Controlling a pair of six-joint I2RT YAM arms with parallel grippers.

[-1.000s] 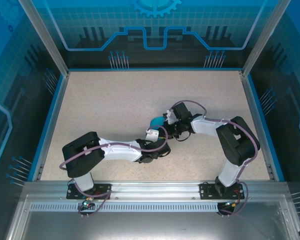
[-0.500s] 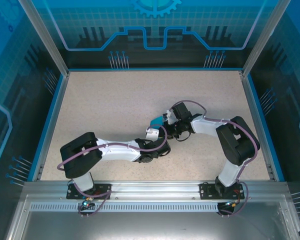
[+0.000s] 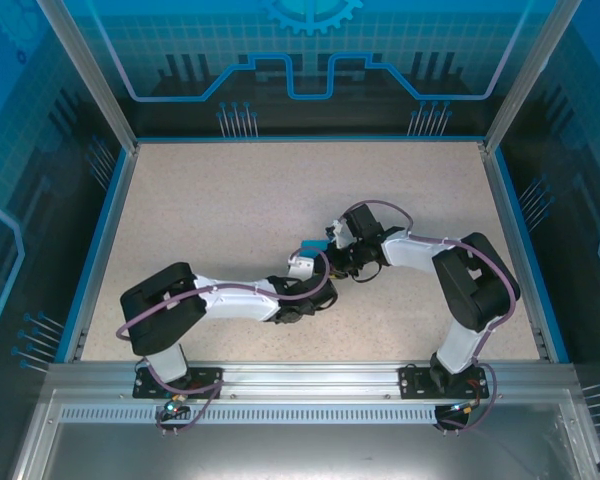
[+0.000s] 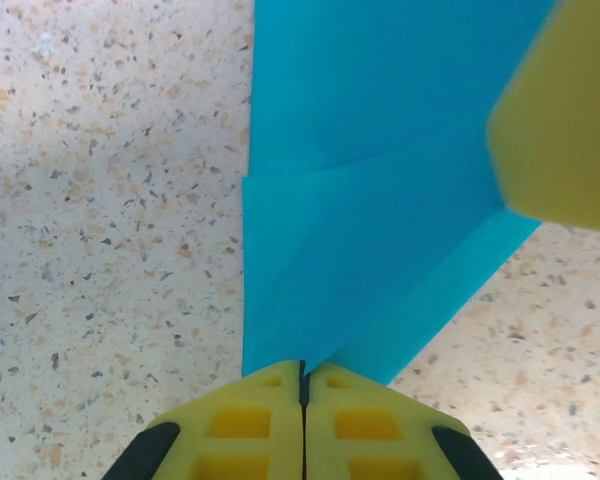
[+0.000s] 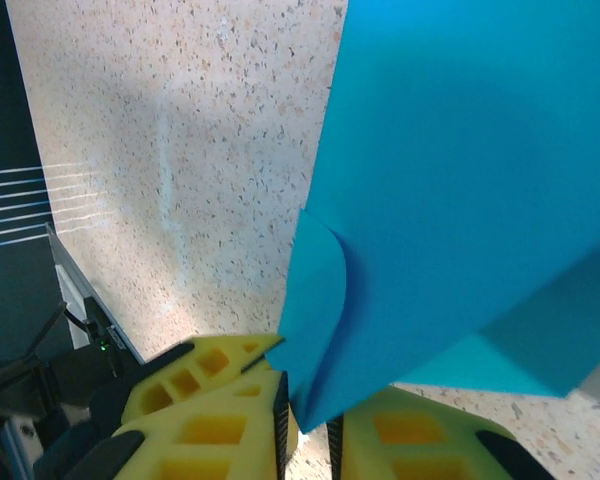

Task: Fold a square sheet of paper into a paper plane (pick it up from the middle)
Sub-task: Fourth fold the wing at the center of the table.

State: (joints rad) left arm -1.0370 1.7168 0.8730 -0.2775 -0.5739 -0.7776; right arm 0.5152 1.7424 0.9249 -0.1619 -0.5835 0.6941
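Jaws of the left gripper press together on a folded tip of the square sheet of paper, near the middle of the desk. Just beyond, the right gripper stands slightly parted around another corner of it.

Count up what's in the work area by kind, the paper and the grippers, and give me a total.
blue paper: 1
grippers: 2 (left gripper, right gripper)
total: 3
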